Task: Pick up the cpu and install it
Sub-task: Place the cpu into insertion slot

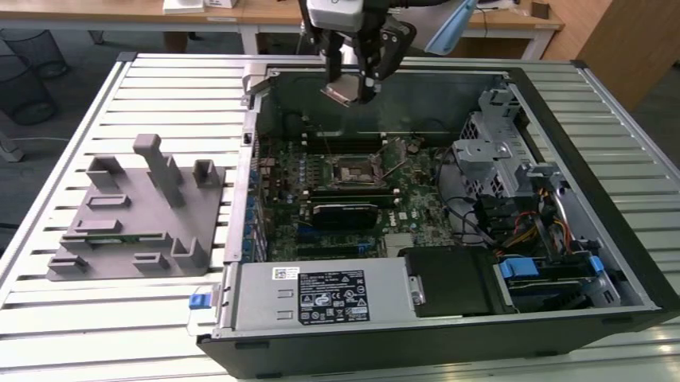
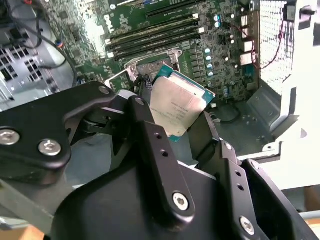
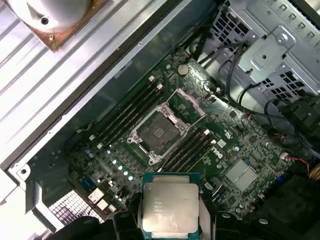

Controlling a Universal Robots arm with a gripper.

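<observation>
Pinching the cpu (image 1: 342, 91) by its edges in the gripper (image 1: 354, 86), socket (image 1: 351, 169) at six o'clock in the exterior view; best brought flat, corners squared to the frame.

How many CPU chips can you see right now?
1: the cpu is clamped in the gripper, above the open computer case. The socket on the motherboard looks empty.

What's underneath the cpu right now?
The cpu, held in the fingers, hangs above the motherboard; the open socket shows beside it, uncovered. The board directly beneath is hidden by the chip.
</observation>
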